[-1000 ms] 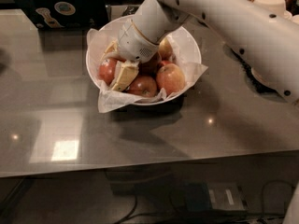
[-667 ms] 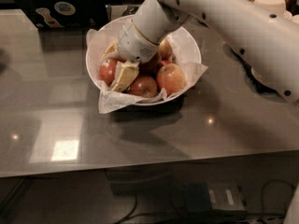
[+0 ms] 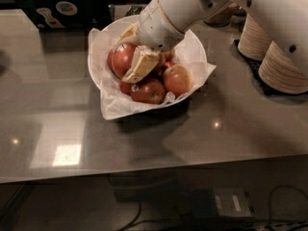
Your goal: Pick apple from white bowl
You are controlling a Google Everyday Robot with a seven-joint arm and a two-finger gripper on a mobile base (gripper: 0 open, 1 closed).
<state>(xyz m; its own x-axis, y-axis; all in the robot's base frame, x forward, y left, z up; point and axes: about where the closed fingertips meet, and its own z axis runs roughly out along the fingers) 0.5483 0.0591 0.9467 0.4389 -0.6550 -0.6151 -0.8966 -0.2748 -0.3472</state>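
The white bowl (image 3: pixel 195 44), lined with crumpled white paper, stands on the grey counter at centre back and holds several apples. My gripper (image 3: pixel 129 52) reaches down into the bowl's left half from the upper right. Its cream fingers (image 3: pixel 140 64) are shut on the large deep red apple (image 3: pixel 119 59), one finger on each side, and hold it slightly above the pile. A darker apple with a small pale sticker (image 3: pixel 148 91) and a paler orange-red apple (image 3: pixel 177 80) lie in the bowl's front. The wrist hides the apples behind it.
Stacks of beige paper bowls (image 3: pixel 281 61) stand on a black mat at the right, close to my arm. A dark box with printed labels (image 3: pixel 57 6) sits at the back left. The counter's front edge (image 3: pixel 144 170) runs below the bowl.
The gripper and the deep red apple between its fingers have moved up and a little to the right inside the bowl. The other apples and the bowl have stayed put.
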